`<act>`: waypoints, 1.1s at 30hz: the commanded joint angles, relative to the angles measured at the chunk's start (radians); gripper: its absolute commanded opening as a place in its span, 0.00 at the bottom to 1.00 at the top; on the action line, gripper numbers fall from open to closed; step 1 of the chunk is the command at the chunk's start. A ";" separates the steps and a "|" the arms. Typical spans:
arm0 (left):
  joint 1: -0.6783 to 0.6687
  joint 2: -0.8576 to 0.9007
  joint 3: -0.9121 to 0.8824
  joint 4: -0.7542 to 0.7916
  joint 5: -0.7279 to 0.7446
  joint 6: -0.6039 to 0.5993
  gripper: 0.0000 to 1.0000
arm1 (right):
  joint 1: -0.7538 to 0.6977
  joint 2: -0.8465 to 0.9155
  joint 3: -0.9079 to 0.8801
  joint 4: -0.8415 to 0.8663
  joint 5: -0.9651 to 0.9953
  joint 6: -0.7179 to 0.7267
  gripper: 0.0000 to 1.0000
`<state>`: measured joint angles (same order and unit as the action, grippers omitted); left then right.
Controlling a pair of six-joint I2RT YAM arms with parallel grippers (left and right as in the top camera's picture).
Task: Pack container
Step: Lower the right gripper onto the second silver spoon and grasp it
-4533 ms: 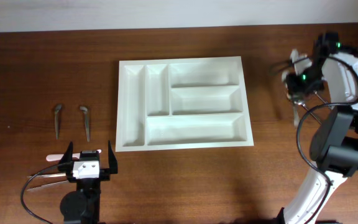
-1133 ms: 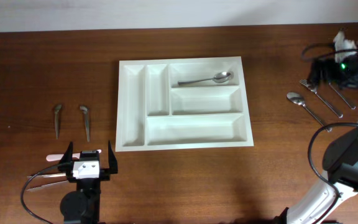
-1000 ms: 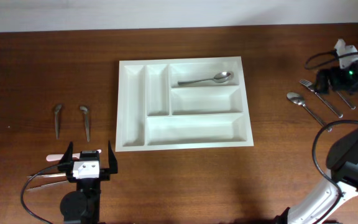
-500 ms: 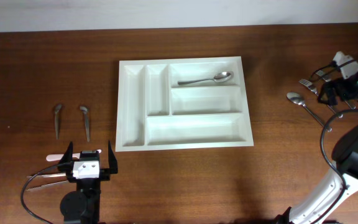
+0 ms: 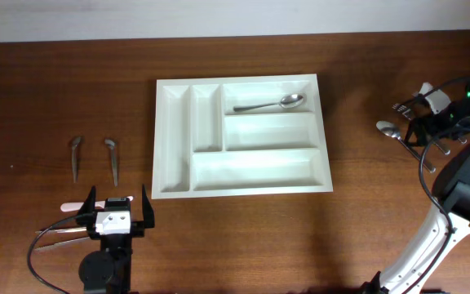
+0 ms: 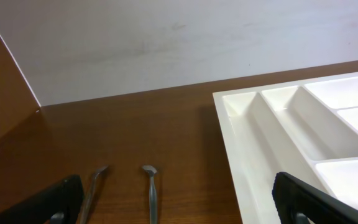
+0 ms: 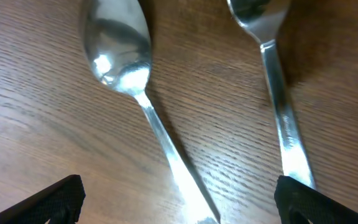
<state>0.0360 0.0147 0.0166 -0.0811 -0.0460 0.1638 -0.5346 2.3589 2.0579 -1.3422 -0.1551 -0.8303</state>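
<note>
L arm (image 5: 104, 265) sits folded at the near edge, left gripper (image 5: 117, 198) pointing fwd w/ jaws wide open. R arm (image 5: 463, 184) reaches up the right side, right gripper (image 5: 432, 122) tipped down, jaws spread wide too.

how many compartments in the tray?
5. Two narrow upright ones on the tray's left; three long crosswise ones stacked on its right, the far one holding a spoon. None hidden.

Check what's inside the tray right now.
One spoon lies in the top crosswise compartment of the tray. The other four compartments look empty. Nothing covers the tray from overhead, so no part of its inside is hidden.
</note>
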 commanded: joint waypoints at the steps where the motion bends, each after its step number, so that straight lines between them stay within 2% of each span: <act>1: 0.006 -0.009 -0.007 0.003 -0.011 -0.010 0.99 | 0.013 0.033 -0.005 0.000 0.006 0.001 0.99; 18: 0.006 -0.009 -0.007 0.003 -0.011 -0.010 0.99 | 0.099 0.039 -0.043 0.054 0.140 0.035 0.99; 33: 0.006 -0.009 -0.007 0.003 -0.011 -0.010 0.99 | 0.096 0.040 -0.089 0.088 0.142 0.034 0.99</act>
<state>0.0360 0.0147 0.0166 -0.0807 -0.0460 0.1635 -0.4377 2.3932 1.9903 -1.2606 -0.0223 -0.8036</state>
